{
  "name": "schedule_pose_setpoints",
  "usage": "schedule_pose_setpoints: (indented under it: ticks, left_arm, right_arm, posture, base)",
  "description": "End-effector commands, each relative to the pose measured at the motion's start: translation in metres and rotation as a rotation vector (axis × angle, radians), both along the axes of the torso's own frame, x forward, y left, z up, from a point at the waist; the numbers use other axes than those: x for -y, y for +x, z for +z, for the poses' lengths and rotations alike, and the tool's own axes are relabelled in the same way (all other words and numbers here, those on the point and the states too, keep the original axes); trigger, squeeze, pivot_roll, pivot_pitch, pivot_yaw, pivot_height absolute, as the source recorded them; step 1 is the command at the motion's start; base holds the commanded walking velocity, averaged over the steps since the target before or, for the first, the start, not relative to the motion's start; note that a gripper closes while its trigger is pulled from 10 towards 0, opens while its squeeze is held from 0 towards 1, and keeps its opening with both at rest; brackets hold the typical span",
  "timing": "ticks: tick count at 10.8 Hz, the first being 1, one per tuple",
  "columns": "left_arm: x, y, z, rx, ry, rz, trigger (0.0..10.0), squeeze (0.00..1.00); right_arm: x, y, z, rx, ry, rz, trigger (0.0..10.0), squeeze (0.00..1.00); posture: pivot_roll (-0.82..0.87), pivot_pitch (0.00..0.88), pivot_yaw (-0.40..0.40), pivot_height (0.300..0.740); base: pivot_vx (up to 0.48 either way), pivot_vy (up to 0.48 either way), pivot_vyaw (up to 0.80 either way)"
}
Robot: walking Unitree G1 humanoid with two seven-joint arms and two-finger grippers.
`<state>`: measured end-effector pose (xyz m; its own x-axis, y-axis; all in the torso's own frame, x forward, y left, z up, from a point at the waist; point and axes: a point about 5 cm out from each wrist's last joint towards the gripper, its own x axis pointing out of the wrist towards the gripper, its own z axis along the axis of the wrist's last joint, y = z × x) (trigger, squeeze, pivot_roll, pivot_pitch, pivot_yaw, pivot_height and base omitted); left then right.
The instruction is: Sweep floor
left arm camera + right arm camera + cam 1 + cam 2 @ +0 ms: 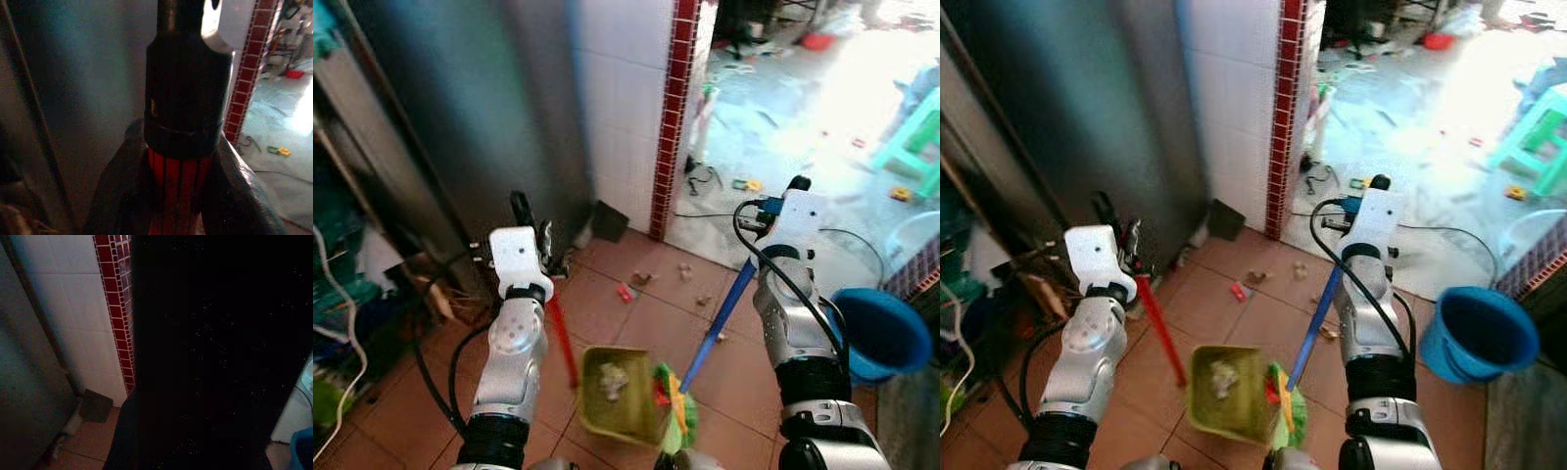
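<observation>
- Presently, the left gripper (178,196) is seen clamped on the red ribbed handle (178,191) of a green plastic dustpan (619,394), a dark finger (122,191) pressed to each side of the handle.
- The dustpan is found on the terracotta tiled floor (607,304), low between the two silver arms, with a pale clump of debris (612,380) lying inside it.
- The right gripper (781,201) is raised at the upper end of a blue broom handle (720,318); whether its fingers are closed on the handle cannot be told, the right wrist view being dark.
- The broom's green and yellow bristles (675,406) are noted just beside the dustpan's right edge.
- Small scraps of litter (628,290) are scattered on the tiles ahead of the dustpan, near the doorway.
- A round blue plastic bucket (881,333) is recorded to the right of the right arm.
- A red mosaic tile strip (671,117) is observed edging a white tiled wall (622,88), with a grey metal panel (480,108) to its left.
</observation>
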<state>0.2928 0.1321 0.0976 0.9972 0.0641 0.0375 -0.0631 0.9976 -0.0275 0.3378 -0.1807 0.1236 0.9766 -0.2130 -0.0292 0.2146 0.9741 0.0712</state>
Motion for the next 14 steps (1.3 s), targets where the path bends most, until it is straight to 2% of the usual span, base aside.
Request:
schedule_pose_setpoints:
  ticks: [1,2,4,6,7,8,10,11,12,13,14]
  left_arm:
    - [-0.002,0.003,0.013,0.08,0.041,0.011,10.0,0.0]
    - [-0.007,0.004,0.01,0.072,0.077,0.026,10.0,0.0]
    - [-0.015,0.006,-0.011,0.032,0.133,0.042,10.0,0.0]
    - [-0.005,0.014,-0.032,-0.043,0.132,0.024,10.0,0.0]
    - [0.002,0.017,-0.033,-0.046,0.134,0.004,10.0,0.0]
    - [0.012,0.023,-0.032,-0.042,0.127,-0.025,10.0,0.0]
    - [0.015,0.029,-0.028,-0.021,0.129,-0.009,10.0,0.0]
    - [0.019,0.03,-0.03,-0.025,0.144,-0.007,10.0,0.0]
    - [0.023,0.027,-0.035,-0.037,0.159,-0.012,10.0,0.0]
    - [0.026,0.021,-0.045,-0.058,0.173,-0.015,10.0,0.0]
    - [0.027,0.02,-0.047,-0.06,0.169,-0.018,10.0,0.0]
  right_arm:
    - [0.0,0.002,0.006,0.014,-0.004,-0.005,10.0,0.0]
    - [0.0,0.001,0.007,0.014,-0.011,-0.001,10.0,0.0]
    - [-0.003,-0.002,0.009,0.016,-0.034,0.014,10.0,0.0]
    - [0.002,-0.006,0.034,0.133,-0.097,0.022,10.0,0.0]
    - [0.006,-0.007,0.044,0.168,-0.119,0.025,10.0,0.0]
    - [0.015,-0.012,0.064,0.226,-0.145,0.025,10.0,0.0]
    - [0.026,-0.019,0.088,0.288,-0.222,-0.015,10.0,0.0]
    - [0.033,-0.023,0.083,0.256,-0.292,-0.032,10.0,0.0]
    - [0.039,-0.027,0.067,0.176,-0.285,-0.061,10.0,0.0]
    - [0.033,-0.033,0.048,0.07,-0.191,-0.073,10.0,0.0]
    - [0.019,-0.033,0.042,0.039,-0.098,-0.044,10.0,0.0]
  posture:
    - [-0.11,0.0,0.024,0.74]
    - [-0.11,0.0,0.023,0.74]
    - [-0.12,0.0,0.004,0.74]
    - [-0.16,0.021,-0.019,0.74]
    - [-0.17,0.052,-0.022,0.74]
    - [-0.19,0.108,-0.031,0.74]
    - [-0.21,0.184,-0.023,0.74]
    - [-0.21,0.198,-0.021,0.74]
    - [-0.2,0.225,-0.024,0.74]
    - [-0.21,0.239,-0.023,0.74]
    - [-0.21,0.24,-0.024,0.74]
  base:
    - [0.0,0.0,0.0]
    - [0.0,0.0,0.0]
    - [0.0,0.0,0.0]
    - [0.0,0.0,0.0]
    - [0.0,0.0,0.0]
    - [0.0,0.0,0.0]
    - [0.0,0.0,0.0]
    - [0.0,0.0,0.0]
    - [0.0,0.0,0.0]
    - [0.0,0.0,0.0]
    - [0.0,0.0,0.0]
